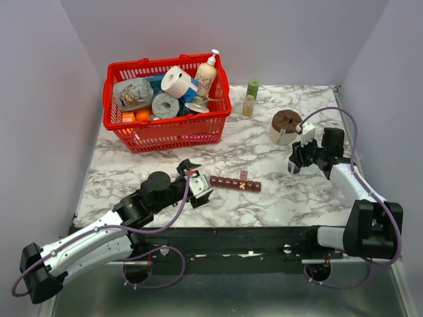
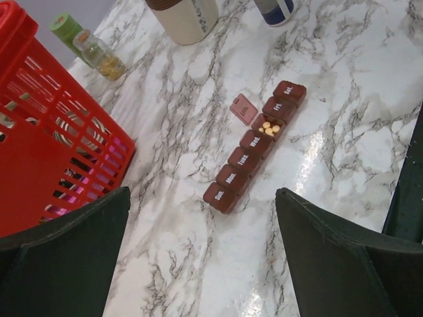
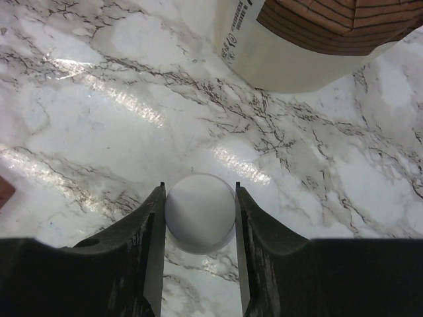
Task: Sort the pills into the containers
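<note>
Just right of left gripper [image 1: 197,181], fingers apart: containers [image 1: 235,183], long axis left-right; right gripper [image 3: 199,189], farther off, straddles white round object [image 3: 200,214].

open marble [image 1: 284,198] all round the containers [image 1: 235,183]; red basket [image 1: 173,133] stands beyond, leftward.

White-and-black arms [image 1: 86,247], purple cables [image 1: 356,135]; dark tool fingers [image 2: 344,264]

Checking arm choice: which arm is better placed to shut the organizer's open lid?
Left, probably. The left gripper is open and empty beside the organizer, whose open lid is in its wrist view. The right gripper is around a white round object farther off.
</note>
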Controlling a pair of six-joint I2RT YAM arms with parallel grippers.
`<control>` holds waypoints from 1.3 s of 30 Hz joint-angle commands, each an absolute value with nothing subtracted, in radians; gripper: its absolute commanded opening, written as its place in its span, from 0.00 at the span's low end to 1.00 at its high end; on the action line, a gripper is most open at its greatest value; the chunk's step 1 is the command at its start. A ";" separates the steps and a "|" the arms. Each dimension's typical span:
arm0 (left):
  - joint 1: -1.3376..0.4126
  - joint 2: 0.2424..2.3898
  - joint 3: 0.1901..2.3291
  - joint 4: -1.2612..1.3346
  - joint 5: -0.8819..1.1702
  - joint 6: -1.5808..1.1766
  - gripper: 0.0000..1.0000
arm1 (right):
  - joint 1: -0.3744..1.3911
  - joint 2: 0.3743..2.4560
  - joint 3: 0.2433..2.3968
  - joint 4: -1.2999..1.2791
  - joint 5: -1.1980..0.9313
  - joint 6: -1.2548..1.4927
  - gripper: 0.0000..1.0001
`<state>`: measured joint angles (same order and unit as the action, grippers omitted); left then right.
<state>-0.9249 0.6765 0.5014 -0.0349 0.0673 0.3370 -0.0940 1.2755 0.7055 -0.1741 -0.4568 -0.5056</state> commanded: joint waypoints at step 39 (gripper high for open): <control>-0.764 1.609 0.920 -0.277 0.479 0.943 0.88 | 0.290 1.377 0.917 -0.557 -0.982 -0.939 1.00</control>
